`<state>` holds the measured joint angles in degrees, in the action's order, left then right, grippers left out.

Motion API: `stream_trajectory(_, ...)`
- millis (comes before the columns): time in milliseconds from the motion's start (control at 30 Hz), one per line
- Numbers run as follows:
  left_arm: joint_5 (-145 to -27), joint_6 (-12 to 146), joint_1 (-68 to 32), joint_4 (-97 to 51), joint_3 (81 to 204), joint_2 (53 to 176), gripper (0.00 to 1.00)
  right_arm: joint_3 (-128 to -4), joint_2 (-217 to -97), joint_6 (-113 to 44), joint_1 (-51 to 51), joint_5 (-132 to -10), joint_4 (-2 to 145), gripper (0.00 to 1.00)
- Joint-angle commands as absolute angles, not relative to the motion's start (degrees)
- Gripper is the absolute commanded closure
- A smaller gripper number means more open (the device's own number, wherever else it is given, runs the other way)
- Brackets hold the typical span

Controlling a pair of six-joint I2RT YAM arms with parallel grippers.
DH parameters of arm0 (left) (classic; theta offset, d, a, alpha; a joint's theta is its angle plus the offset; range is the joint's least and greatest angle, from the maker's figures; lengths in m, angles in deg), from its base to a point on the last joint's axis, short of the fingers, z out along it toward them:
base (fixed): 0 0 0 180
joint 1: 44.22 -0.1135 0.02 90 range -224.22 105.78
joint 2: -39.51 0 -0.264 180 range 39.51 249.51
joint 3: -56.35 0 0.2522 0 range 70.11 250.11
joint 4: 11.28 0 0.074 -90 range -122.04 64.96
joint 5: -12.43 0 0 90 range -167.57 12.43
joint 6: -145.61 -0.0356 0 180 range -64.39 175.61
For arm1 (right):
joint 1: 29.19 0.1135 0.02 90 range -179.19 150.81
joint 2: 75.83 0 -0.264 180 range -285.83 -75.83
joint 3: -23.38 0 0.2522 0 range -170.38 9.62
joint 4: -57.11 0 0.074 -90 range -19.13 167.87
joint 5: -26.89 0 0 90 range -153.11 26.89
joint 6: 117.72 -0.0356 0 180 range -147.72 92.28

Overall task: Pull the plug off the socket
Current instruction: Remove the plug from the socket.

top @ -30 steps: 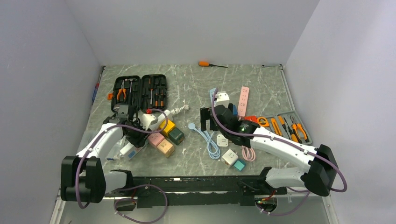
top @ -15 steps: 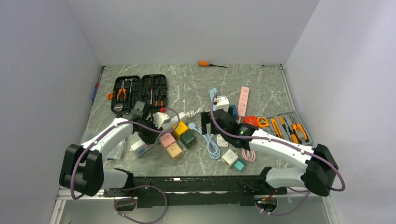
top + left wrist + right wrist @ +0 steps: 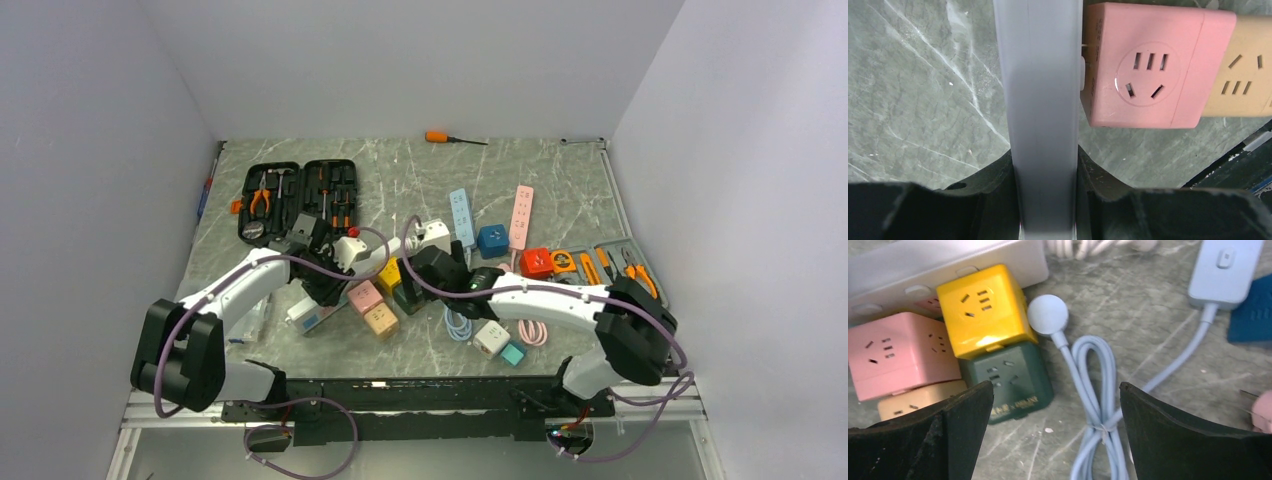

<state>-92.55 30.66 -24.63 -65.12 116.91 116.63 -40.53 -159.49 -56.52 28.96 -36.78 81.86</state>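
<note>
Status: left gripper (image 3: 1045,175) is clamped across white power strip (image 3: 1040,90), fingers tight on both long sides, over the marble table (image 3: 923,100) left of centre. Pink cube socket (image 3: 1143,65) sits hard against the strip's side with tan cube (image 3: 1243,75) touching its far face; can't tell from the wrist view whether any prongs are seated in the strip. Right gripper (image 3: 1055,390) is spread wide and holds nothing, hovering over green cube (image 3: 1008,380) and looped blue cable (image 3: 1093,385), with yellow cube (image 3: 983,310) just beyond, against the strip.
</note>
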Motion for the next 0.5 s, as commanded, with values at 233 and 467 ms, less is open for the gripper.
stream_trajectory(233, -100.64, 25.89, -25.69, -69.78, 120.26, 107.85, 1.00, -52.87, -171.62, -51.34, 30.08, -39.62, 72.83, 0.01)
stream_trajectory(467, -101.11, 27.24, -26.03, -69.25, 119.04, 107.14, 1.00, -52.44, -173.74, -52.38, 29.99, -40.62, 71.16, 0.00)
